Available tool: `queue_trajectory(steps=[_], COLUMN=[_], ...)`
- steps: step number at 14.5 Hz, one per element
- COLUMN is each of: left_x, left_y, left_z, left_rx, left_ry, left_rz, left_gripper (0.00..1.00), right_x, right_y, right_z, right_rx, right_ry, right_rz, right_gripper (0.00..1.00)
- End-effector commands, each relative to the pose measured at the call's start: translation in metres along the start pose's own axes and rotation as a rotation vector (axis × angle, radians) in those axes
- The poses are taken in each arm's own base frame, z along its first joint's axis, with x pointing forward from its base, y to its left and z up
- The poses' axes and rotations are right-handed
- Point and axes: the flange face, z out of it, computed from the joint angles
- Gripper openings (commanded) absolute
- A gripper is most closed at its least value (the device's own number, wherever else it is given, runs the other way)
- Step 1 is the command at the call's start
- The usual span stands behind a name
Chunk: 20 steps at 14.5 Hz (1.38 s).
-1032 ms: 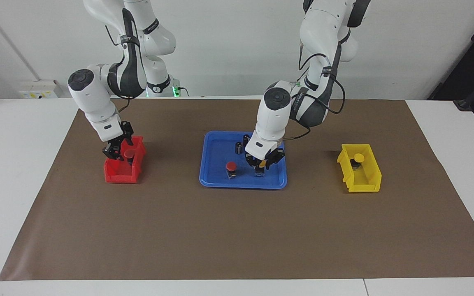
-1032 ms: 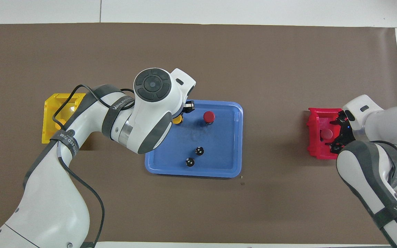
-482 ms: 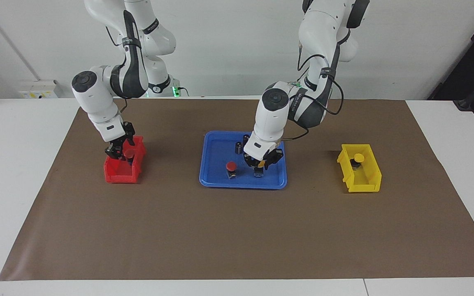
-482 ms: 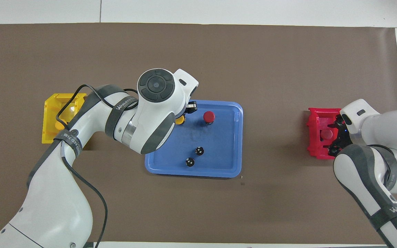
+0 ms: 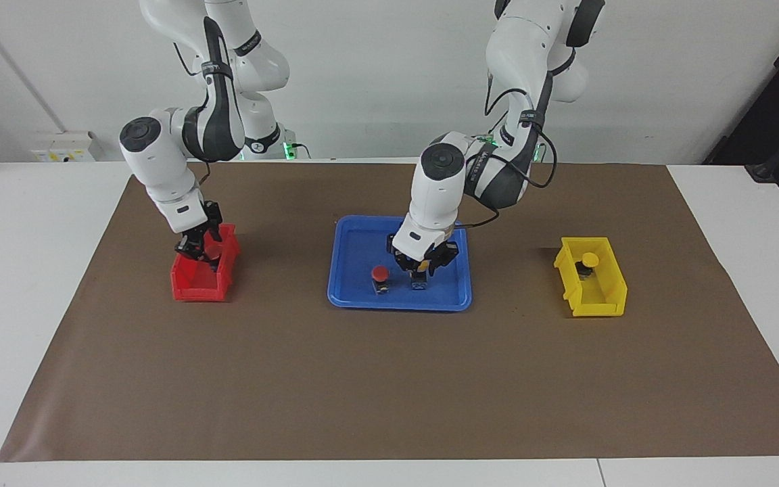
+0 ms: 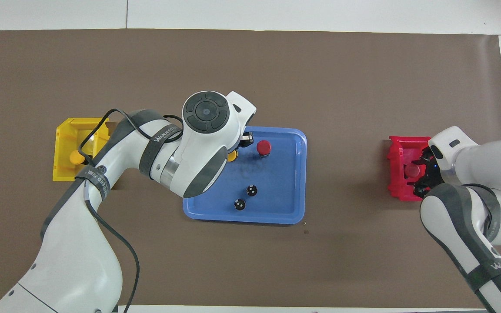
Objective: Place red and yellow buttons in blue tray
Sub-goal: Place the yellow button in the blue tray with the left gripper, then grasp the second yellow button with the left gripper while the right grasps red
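The blue tray point(image 5: 352, 297) point(image 6: 294, 174) lies mid-table. A red button point(image 5: 380, 273) point(image 6: 263, 147) stands in it. Beside that stands a yellow button point(image 5: 420, 282) point(image 6: 232, 155), its base on the tray floor, with my left gripper point(image 5: 423, 265) low around its cap. The left wrist hides most of this button from above. My right gripper point(image 5: 197, 249) point(image 6: 422, 174) is down in the red bin point(image 5: 190, 287) point(image 6: 396, 174), around a second red button point(image 5: 212, 251) point(image 6: 412, 170). Another yellow button point(image 5: 589, 259) point(image 6: 75, 157) sits in the yellow bin point(image 5: 599, 301) point(image 6: 65, 130).
Two small dark cylinders point(image 6: 251, 190) point(image 6: 239, 204) stand in the tray, nearer the robots than the buttons. The red bin is toward the right arm's end of the brown mat point(image 5: 389, 392), the yellow bin toward the left arm's end.
My left gripper has shifted a little toward the red button with the yellow button at the tray floor. My right gripper has settled slightly deeper around the red button in the red bin.
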Motion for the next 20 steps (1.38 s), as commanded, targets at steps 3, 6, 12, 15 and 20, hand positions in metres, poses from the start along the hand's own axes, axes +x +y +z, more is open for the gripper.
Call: queue_trajectory(steps=[3, 6, 12, 15, 20], left_x=[0.014, 0.041, 0.1, 0.106, 0.079], left_y=[-0.012, -0.078, -0.233, -0.302, -0.355], left_z=[-0.056, -0.083, -0.1, -0.083, -0.052], left_rx=[0.02, 0.052, 0.061, 0.056, 0.048], left_ry=[0.017, -0.017, -0.065, -0.099, -0.137], left_rz=[-0.037, -0.032, 0.031, 0.082, 0.142], left_gripper=[0.7, 0.85, 0.99, 0.97, 0.74], right_x=[-0.001, -0.001, -0.011, -0.008, 0.021], right_y=[-0.006, 0.0, 0.021, 0.024, 0.029], right_z=[-0.003, -0.01, -0.046, -0.07, -0.129], right_rx=[-0.018, -0.023, 0.048, 0.074, 0.091], right_ry=[0.013, 0.013, 0.012, 0.01, -0.004], right_rz=[-0.013, -0.011, 0.067, 0.122, 0.3], right_gripper=[0.3, 0.25, 0.24, 0.24, 0.22])
